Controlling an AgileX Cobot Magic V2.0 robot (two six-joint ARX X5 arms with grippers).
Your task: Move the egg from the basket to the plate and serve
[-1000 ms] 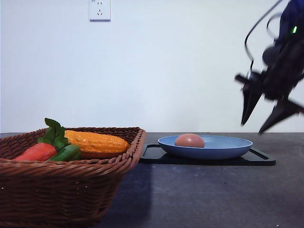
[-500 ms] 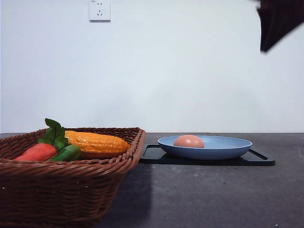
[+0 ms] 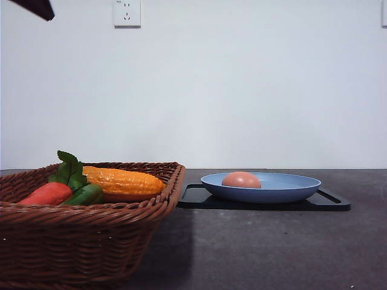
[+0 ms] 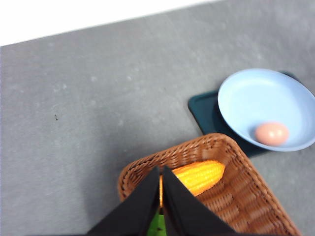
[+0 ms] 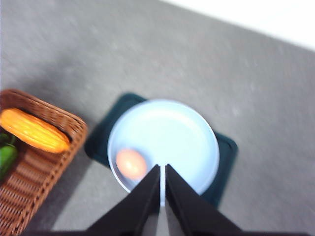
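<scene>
1. One half of the job looks done: the egg [image 3: 241,179] lies on the plate [image 3: 290,187], toward the side nearer the basket [image 3: 91,241], and nothing grips it; the step in hand, as I judge it, is the serving.
2. Both end effectors are high above the desk [image 3: 254,248]; the left end effector [image 4: 161,173] has its fingers pressed together with only a thin slit between them, holding nothing, and it hangs over the basket's far corner; the right end effector [image 5: 162,169] is likewise closed to a narrow slit and empty, hanging over the plate's rim just beside the egg.
3. Serving probably means moving the plate or the black tray [image 3: 332,204] beneath it; that would call for an arm to come down, spread its fingers and take a rim edge well away from the egg; a tilt could set the egg rolling, since it is smooth and sits loose.
4. Contents: the plate holds the egg alone and rests on the tray, just beside the basket; the basket holds a corn cob [image 3: 124,180] lying along its far side, a carrot [image 3: 47,193] with green leaves next to the cob, and a green piece [image 3: 84,195] touching the carrot, whose kind I cannot tell.
</scene>
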